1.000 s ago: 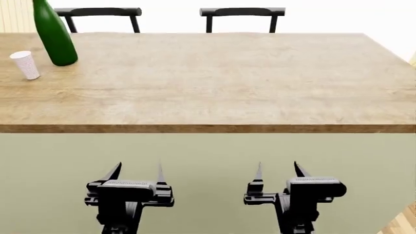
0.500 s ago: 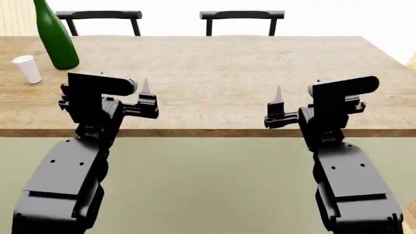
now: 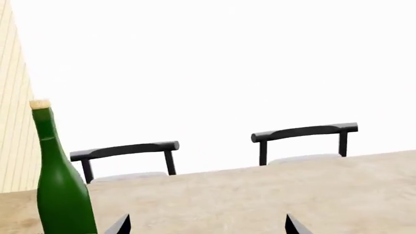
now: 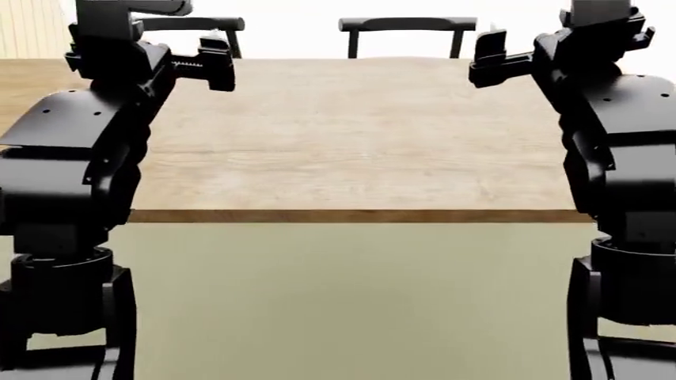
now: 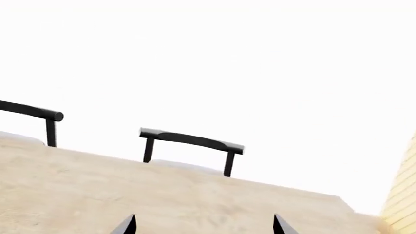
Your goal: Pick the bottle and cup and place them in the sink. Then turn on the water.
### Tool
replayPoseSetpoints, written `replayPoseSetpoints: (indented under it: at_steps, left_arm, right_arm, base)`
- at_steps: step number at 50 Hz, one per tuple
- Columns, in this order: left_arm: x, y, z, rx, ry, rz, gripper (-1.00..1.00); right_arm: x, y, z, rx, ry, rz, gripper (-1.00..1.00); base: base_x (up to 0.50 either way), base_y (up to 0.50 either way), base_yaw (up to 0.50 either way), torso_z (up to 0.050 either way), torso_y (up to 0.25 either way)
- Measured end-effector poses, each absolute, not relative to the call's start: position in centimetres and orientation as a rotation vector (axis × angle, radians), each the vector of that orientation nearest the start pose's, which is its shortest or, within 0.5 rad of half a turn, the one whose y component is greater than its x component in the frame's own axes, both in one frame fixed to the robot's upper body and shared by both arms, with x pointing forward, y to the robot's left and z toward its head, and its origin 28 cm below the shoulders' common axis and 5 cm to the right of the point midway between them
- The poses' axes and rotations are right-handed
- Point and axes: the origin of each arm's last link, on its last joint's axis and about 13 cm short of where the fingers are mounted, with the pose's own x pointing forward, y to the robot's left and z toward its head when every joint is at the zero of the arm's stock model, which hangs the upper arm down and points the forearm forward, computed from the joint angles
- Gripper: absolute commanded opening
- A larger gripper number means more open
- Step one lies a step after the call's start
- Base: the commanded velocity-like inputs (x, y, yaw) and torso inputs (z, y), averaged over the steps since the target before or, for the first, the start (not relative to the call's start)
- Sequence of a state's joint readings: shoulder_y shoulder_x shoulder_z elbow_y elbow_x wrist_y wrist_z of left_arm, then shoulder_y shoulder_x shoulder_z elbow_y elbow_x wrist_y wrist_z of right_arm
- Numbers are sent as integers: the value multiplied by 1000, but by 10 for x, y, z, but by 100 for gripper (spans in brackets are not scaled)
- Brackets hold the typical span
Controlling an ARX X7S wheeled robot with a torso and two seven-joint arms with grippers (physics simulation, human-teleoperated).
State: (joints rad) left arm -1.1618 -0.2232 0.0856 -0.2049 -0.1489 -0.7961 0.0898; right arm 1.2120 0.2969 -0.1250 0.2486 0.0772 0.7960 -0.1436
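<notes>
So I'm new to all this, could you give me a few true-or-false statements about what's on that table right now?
1. The green wine bottle stands upright on the wooden table. True.
2. The bottle's cork is missing. False: a tan cork sits in its neck.
3. Two black chairs stand behind the table. True.
4. The left gripper is gripping the bottle. False: its fingertips are apart, the bottle off to one side.
5. The right gripper holds a cup. False: nothing is between its fingertips.

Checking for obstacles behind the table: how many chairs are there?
2. Both stand at the table's far edge: one chair near the middle, another chair to its left, partly hidden by the left arm. More may be hidden.
</notes>
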Motion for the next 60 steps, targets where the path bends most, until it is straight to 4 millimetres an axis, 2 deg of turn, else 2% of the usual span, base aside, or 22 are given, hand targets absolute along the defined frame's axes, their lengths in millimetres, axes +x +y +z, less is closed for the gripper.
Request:
replayPoseSetpoints:
  at_steps: [14,60]
  left_arm:
    - [369,267,297,64,-175,-28,100]
    - [360,278,307,50,-206,-49,100]
  right_arm:
    - [374,-176,312,-170,-121,16,100]
    - [373,-175,310,-143,-107,56,100]
  base:
    - [0,500,0,0,0]
    - [0,500,0,0,0]
